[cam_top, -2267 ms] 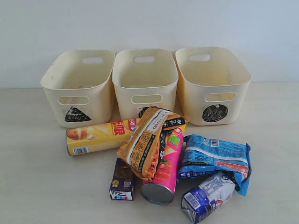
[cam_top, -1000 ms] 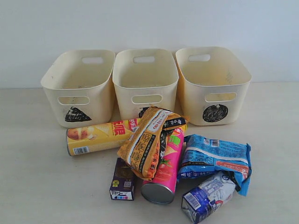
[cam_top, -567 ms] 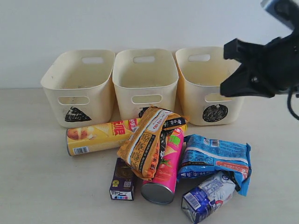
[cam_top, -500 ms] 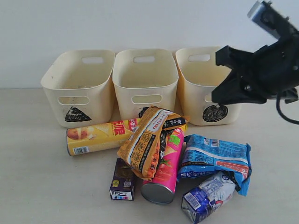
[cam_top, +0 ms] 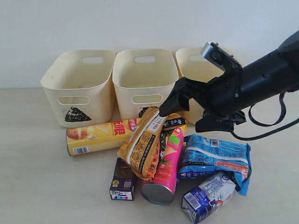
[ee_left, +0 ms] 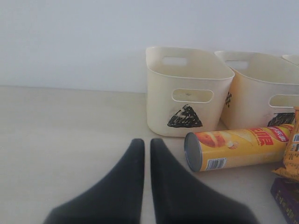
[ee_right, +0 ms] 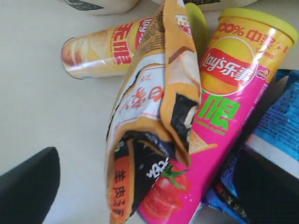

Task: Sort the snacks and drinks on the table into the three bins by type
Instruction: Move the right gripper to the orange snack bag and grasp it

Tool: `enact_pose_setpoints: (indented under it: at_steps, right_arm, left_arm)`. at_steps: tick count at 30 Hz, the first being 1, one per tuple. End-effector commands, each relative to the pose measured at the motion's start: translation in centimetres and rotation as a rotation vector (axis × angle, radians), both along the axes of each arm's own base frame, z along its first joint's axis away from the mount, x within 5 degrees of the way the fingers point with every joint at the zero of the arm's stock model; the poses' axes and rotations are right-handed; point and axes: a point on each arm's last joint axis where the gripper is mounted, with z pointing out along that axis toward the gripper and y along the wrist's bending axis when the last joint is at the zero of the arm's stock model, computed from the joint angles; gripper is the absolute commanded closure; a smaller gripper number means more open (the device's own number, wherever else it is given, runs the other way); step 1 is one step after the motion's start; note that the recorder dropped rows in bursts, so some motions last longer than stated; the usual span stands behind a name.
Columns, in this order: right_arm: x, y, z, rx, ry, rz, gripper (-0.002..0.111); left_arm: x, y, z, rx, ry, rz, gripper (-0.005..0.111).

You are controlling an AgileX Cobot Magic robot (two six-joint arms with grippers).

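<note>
Black, spread wide apart, the fingers of the right gripper (cam_top: 184,120) straddle the upper end of the orange-yellow foil packet (cam_top: 145,144), gripping nothing. That packet leans on the pink cylindrical chip tube (cam_top: 168,163), which lies beside the yellow cylindrical chip tube (cam_top: 100,136). The blue-white foil packet (cam_top: 217,156), dark purple box carton (cam_top: 123,179) and blue-and-white box carton (cam_top: 208,196) lie around them on the pale beige table (cam_top: 37,177).

Behind stand three cream plastic bins: the triangle bin (cam_top: 96,109), the middle bin (cam_top: 126,105) and the right-hand bin (cam_top: 191,56), whose visible inner walls are bare.

Half a second ago the right arm hung higher, before the right-hand bin; now it has come down over the pile and hides that bin's circle mark. The snacks have not shifted.

Only the left wrist view shows the left gripper (ee_left: 145,144), fingers pressed together, empty. Only the right wrist view shows the pink tube's yellow lid.
</note>
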Motion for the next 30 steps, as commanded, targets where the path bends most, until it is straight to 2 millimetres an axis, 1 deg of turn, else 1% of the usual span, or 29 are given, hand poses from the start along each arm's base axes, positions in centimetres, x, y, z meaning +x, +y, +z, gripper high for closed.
enact_pose_setpoints:
  at_steps: [1,7,10,15,19,21,22,23,25,30]
  right_arm:
    - [1.3,1.0,-1.0,-0.016,-0.03,-0.009,0.018]
    - [3.0,3.8,-2.0,-0.013,-0.04,0.023,0.018]
    - [3.7,4.8,-2.8,-0.011,-0.028,0.015,0.018]
    - [4.5,5.8,-4.1,-0.024,-0.021,0.011,0.018]
    - [4.6,5.9,-4.8,-0.017,0.002,0.004,0.018]
    - [4.6,5.9,-4.8,-0.022,-0.008,0.015,0.022]
    - [4.6,5.9,-4.8,-0.022,-0.01,0.017,0.026]
    - [4.6,6.0,-4.7,-0.022,-0.011,0.017,0.033]
    - [4.7,6.0,-4.6,-0.018,-0.014,0.02,0.05]
    - [4.8,6.4,-3.4,0.013,-0.017,0.063,0.109]
  left_arm:
    - [0.0,0.0,0.2,-0.016,-0.015,0.005,0.103]
    - [0.0,0.0,0.2,-0.016,-0.015,0.005,0.103]
    - [0.0,0.0,0.2,-0.016,-0.015,0.005,0.103]
    - [0.0,0.0,0.2,-0.016,-0.015,0.005,0.103]
    - [0.0,0.0,0.2,-0.016,-0.015,0.005,0.103]
    - [0.0,0.0,0.2,-0.016,-0.015,0.005,0.103]
    - [0.0,0.0,0.2,-0.016,-0.015,0.005,0.103]
    - [0.0,0.0,0.2,-0.016,-0.015,0.005,0.103]
    - [0.0,0.0,0.2,-0.016,-0.015,0.005,0.103]
    - [0.0,0.0,0.2,-0.016,-0.015,0.005,0.103]
